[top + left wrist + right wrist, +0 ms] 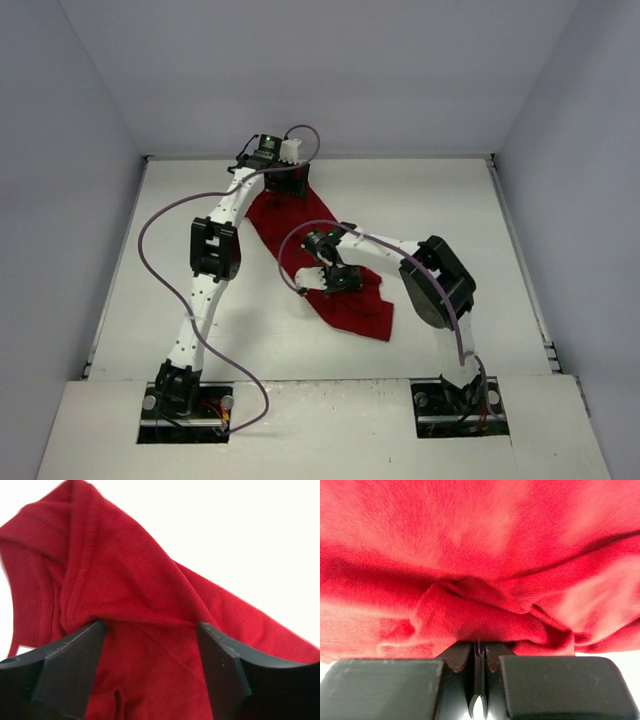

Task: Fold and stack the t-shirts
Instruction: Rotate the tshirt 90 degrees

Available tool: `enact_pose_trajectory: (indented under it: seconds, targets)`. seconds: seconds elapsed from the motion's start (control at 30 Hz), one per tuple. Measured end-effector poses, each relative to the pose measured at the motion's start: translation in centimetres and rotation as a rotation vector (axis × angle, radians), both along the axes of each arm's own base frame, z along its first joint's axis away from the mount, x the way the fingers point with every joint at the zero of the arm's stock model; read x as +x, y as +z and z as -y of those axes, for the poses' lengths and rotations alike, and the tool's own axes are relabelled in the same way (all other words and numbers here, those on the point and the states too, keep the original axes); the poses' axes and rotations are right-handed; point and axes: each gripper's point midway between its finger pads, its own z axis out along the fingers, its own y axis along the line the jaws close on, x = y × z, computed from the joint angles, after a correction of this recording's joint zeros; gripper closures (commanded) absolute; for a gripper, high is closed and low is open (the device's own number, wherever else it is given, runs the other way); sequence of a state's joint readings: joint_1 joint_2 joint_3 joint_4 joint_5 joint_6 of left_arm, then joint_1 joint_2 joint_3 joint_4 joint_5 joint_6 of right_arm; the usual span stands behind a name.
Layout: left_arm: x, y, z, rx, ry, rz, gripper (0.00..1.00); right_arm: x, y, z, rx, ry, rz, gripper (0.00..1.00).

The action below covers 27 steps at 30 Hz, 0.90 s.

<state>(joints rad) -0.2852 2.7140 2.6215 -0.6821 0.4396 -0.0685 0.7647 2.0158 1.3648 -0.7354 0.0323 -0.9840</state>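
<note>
Left gripper [150, 627] gapes over t-shirt [125, 570] — right gripper [479, 652] pinches its fold.

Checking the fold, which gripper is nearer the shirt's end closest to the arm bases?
Right. The right gripper is shut on the t-shirt near that end; the left gripper stands open over its far end.

table [450, 200]: white | walls [300, 70]: plain grey, three sides

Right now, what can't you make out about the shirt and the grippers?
Left wrist view: t-shirt runs off the frame past the left gripper.
Top view: left gripper's fingertips, hidden under its wrist.
Right wrist view: t-shirt's outline; cloth fills the frame above the right gripper.
</note>
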Motion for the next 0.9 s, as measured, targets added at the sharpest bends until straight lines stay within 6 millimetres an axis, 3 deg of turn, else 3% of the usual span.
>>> enact_pose_trajectory:
  seconds: [0.13, 0.27, 0.37, 0.47, 0.57, 0.63, 0.7, 0.77, 0.83, 0.9]
  targets:
    - [-0.1, 1.0, 0.4, -0.046, 0.0, 0.013, 0.09, -1.1, 0.5, -5.2, 0.126, -0.008, -0.022, 0.97]
    - [-1.0, 4.4, -1.1, -0.118, 0.055, 0.028, 0.07, -2.1, 1.8, -7.8, 0.21, -0.026, -0.031, 0.91]
    - [-0.3, 10.2, -3.5, -0.171, 0.104, 0.13, 0.07, -2.0, 3.7, -7.9, 0.255, -0.065, -0.004, 0.86]
    - [0.1, 18.3, -6.5, -0.208, 0.141, 0.291, 0.07, -1.6, 6.8, -7.5, 0.324, -0.127, 0.04, 0.84]
    - [-1.4, 25.2, -9.1, -0.214, 0.163, 0.434, 0.07, -2.2, 9.8, -6.8, 0.391, -0.174, 0.052, 0.89]
    - [-3.4, 27.9, -10.0, -0.2, 0.17, 0.5, 0.07, -2.6, 11.1, -6.0, 0.429, -0.208, 0.047, 0.94]
    - [-6.1, 28.6, -10.2, -0.181, 0.164, 0.517, 0.07, -3.0, 11.7, -5.0, 0.454, -0.235, 0.02, 0.99]
    - [-8.5, 27.4, -9.9, -0.165, 0.158, 0.501, 0.07, -2.3, 11.5, -3.8, 0.464, -0.275, -0.004, 1.0]
    - [-10.5, 24.8, -9.7, -0.147, 0.154, 0.449, 0.07, -1.2, 10.4, -2.5, 0.457, -0.31, -0.031, 1.0]
    - [-12.5, 21.0, -9.6, -0.123, 0.15, 0.363, 0.07, -0.4, 8.2, -1.0, 0.428, -0.329, -0.068, 1.0]
